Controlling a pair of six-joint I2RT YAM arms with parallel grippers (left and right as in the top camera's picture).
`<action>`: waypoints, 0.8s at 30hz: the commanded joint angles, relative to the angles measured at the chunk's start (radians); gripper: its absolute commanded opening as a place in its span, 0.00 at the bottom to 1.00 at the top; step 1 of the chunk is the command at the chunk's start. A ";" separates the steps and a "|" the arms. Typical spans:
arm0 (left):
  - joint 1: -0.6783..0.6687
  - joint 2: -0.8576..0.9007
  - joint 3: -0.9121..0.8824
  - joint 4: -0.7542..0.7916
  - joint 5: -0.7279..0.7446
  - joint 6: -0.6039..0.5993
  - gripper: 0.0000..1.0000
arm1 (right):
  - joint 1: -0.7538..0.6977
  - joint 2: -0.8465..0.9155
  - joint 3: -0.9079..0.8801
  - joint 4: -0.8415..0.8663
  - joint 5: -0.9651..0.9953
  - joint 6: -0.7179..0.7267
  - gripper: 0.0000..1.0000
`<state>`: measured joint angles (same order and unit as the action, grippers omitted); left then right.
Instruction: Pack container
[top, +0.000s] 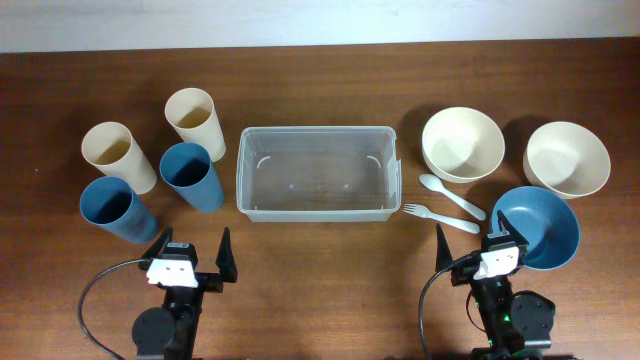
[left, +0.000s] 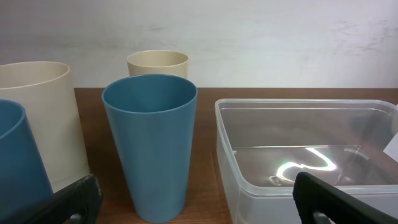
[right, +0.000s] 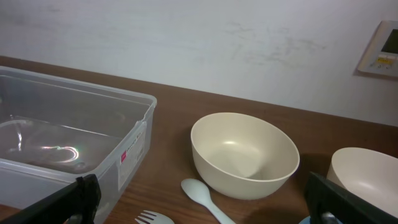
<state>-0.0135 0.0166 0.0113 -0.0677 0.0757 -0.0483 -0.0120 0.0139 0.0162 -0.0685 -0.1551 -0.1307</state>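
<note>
The fingers of the left gripper (top: 192, 240) are spread wide and hold nothing; the fingers of the right gripper (top: 475, 236) are spread wide too, with nothing in them; the container (top: 316, 129) sits in the middle of the table (top: 320, 300), open side up, its long side running left to right; it lies ahead of both grippers, between them, touching no finger; a cream bowl (top: 461, 143) sits near its right end; a blue cup (top: 192, 176) stands just beside its left end; a white spoon (top: 450, 195) lies near the bowl.
</note>
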 joint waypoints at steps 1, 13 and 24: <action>0.004 -0.011 -0.002 -0.005 0.014 0.012 1.00 | 0.005 -0.010 -0.009 -0.001 0.010 0.000 0.99; 0.004 -0.011 -0.002 -0.005 0.014 0.012 1.00 | 0.005 -0.011 -0.009 -0.001 0.010 0.000 0.99; 0.004 -0.011 -0.002 -0.005 0.007 0.012 1.00 | 0.005 -0.010 -0.009 -0.001 0.010 0.000 0.99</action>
<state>-0.0135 0.0166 0.0113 -0.0677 0.0753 -0.0483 -0.0120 0.0139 0.0162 -0.0685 -0.1551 -0.1310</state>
